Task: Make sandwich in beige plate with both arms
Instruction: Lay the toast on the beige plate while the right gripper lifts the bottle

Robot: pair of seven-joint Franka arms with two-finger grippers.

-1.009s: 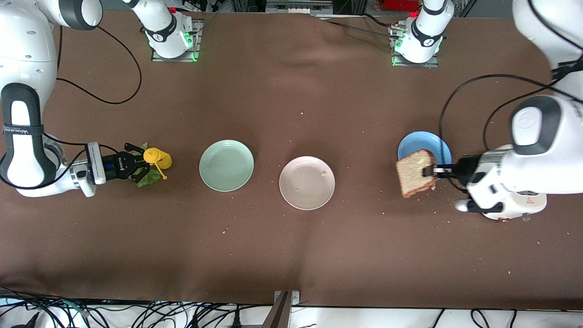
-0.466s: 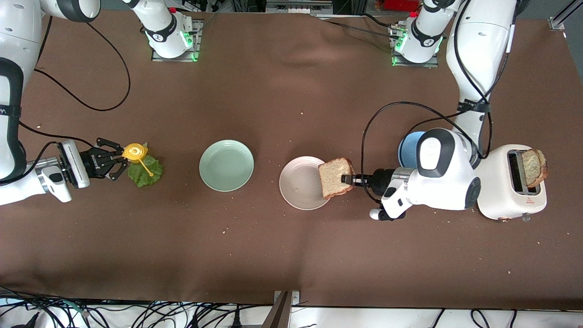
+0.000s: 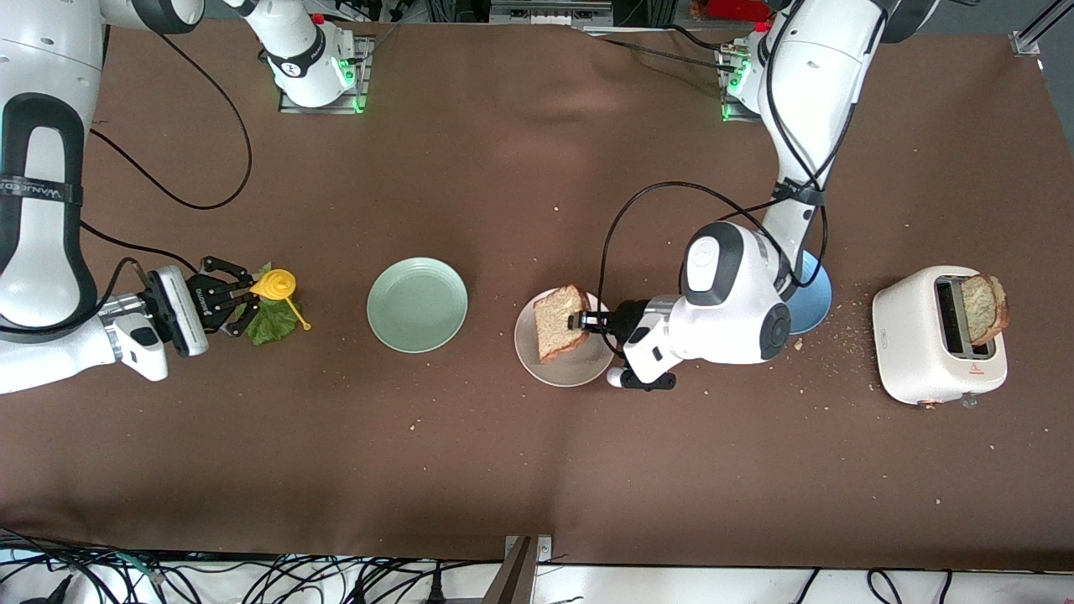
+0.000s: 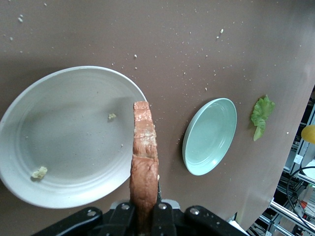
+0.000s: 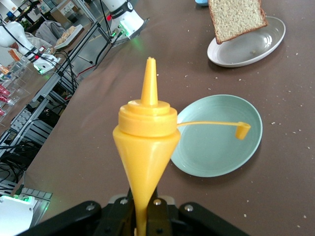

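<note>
My left gripper [image 3: 590,320] is shut on a brown bread slice [image 3: 560,321] and holds it on edge, tilted, over the beige plate [image 3: 566,369]. In the left wrist view the slice [image 4: 145,157] shows edge-on between the fingers, over the rim of the beige plate [image 4: 64,137], which holds only crumbs. A second slice [image 3: 983,308] stands in the white toaster [image 3: 931,352]. The green lettuce leaf [image 3: 268,322] lies on the table toward the right arm's end. My right gripper [image 3: 239,298] is shut on a yellow squeeze bottle [image 3: 278,283] over the lettuce; the right wrist view shows the bottle [image 5: 146,142].
A mint-green plate [image 3: 417,304] sits between the lettuce and the beige plate. A blue plate [image 3: 815,295] is partly hidden under the left arm. Crumbs lie around the toaster. The right wrist view shows the mint-green plate [image 5: 216,142] and the beige plate [image 5: 251,46].
My left gripper has carried the bread slice from beside the blue plate to over the beige plate. My right gripper with the yellow bottle has shifted slightly above the lettuce.
</note>
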